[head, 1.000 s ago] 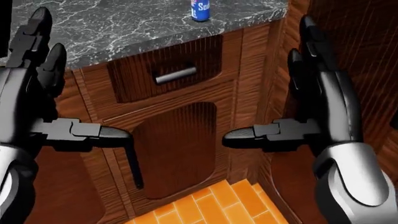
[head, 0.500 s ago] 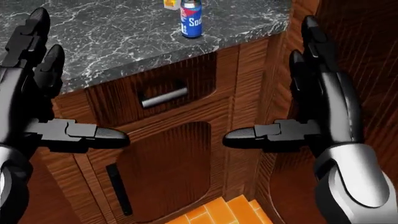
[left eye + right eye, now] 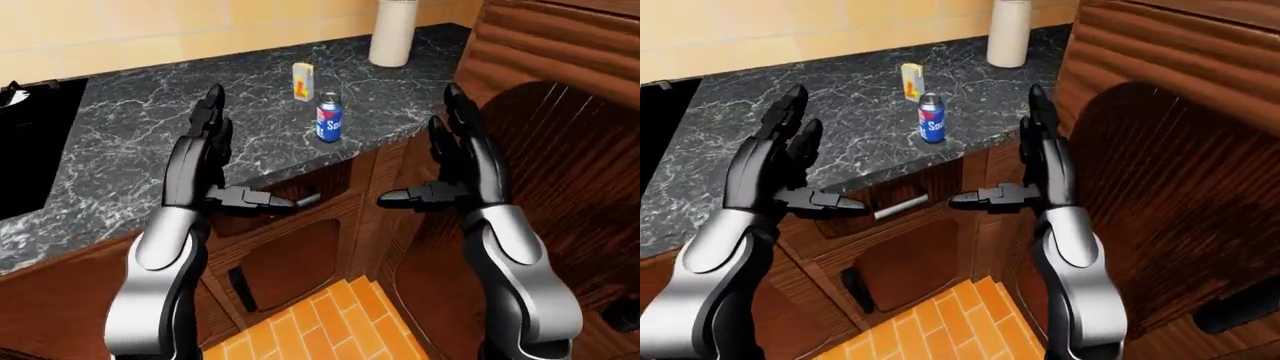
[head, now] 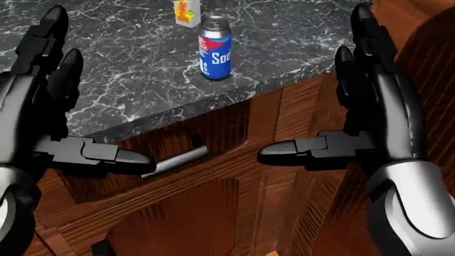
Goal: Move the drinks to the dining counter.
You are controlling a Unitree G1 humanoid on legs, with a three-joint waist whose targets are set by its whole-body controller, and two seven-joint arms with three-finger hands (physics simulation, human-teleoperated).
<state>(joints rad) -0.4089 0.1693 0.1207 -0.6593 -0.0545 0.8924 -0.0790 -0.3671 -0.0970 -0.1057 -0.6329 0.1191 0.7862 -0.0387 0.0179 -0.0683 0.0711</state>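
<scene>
A blue soda can stands upright on the dark marble surface at the upper middle of the head view, near its edge. Just above it stands a small yellow carton, probably a juice box, though its print is too small to read. The left hand at frame left and the right hand at frame right are both raised with fingers spread wide, holding nothing. A white canister stands at the top of the left-eye view.
</scene>
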